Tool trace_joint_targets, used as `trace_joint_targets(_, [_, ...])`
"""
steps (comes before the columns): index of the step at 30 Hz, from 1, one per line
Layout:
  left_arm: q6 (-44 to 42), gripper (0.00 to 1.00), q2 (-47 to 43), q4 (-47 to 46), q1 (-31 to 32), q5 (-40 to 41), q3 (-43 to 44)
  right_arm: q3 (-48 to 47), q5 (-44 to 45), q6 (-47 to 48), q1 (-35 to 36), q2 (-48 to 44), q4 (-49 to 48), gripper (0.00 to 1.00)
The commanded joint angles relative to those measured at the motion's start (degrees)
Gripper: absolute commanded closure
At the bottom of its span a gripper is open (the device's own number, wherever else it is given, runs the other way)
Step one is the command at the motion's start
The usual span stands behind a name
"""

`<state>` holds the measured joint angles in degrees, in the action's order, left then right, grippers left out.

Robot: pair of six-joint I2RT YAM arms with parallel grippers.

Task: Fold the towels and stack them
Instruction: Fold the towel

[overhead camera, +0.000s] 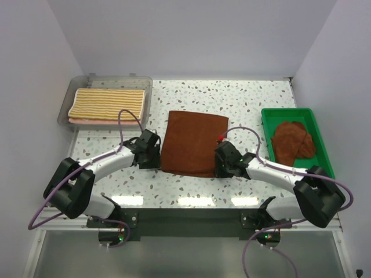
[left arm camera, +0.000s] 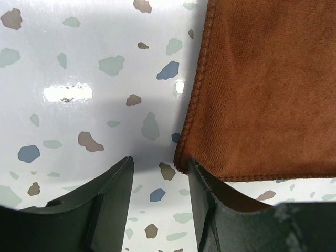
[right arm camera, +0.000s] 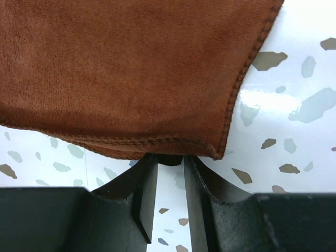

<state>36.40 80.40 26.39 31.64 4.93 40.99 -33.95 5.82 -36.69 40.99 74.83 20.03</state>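
The flat rust-brown cloth towel is lying with its near edge spanning both claws. The left gripper is gaping empty beside the near-left corner, and the right gripper is sitting narrow at the hem (grip unclear).

Brown towel lay flat on table
Left gripper and right gripper sat at its near corners.

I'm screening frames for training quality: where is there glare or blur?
Top external: sharp, three bright reflections along the near edge of the table. Left wrist: glare patch on the table, the left pincer out of focus. Right wrist: glare right of the rust-brown towel, whose weave is crisp.
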Motion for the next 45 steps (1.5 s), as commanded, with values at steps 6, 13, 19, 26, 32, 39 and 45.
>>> trace_joint_targets(6, [-0.4, 0.49, 1.9, -1.3, 0.0, 1.0, 0.6, -4.4, 9.3, -1.3, 4.2, 3.4, 6.8, 0.76])
trace_joint_targets(13, [-0.6, 0.5, 1.3, 0.1, 0.2, 1.7, 0.9, -3.1, 9.1, -2.5, 4.3, 2.7, 7.3, 0.86])
trace_joint_targets(19, [0.4, 0.44, -4.9, 0.4, 0.1, 0.4, 2.1, -2.8, 8.5, -2.6, 4.3, 3.0, 6.7, 0.97])
trace_joint_targets(26, [1.1, 0.4, -3.9, -2.8, 0.5, -1.5, 3.9, -2.3, 7.9, -3.0, 4.2, 3.2, 6.1, 1.0])
trace_joint_targets(32, [0.4, 0.45, 2.0, -4.5, 2.5, 1.2, 5.6, -2.2, 7.7, -3.0, 4.3, 3.2, 5.7, 1.0])
trace_joint_targets(39, [-0.1, 0.57, 7.4, -0.6, 5.8, 6.3, 5.9, -2.3, 8.9, -3.8, 4.3, 2.5, 7.6, 1.0])
trace_joint_targets(45, [1.3, 0.72, 9.0, 2.7, 5.8, 9.4, 4.0, -0.9, 9.5, -6.8, 4.2, 0.8, 11.9, 1.0])
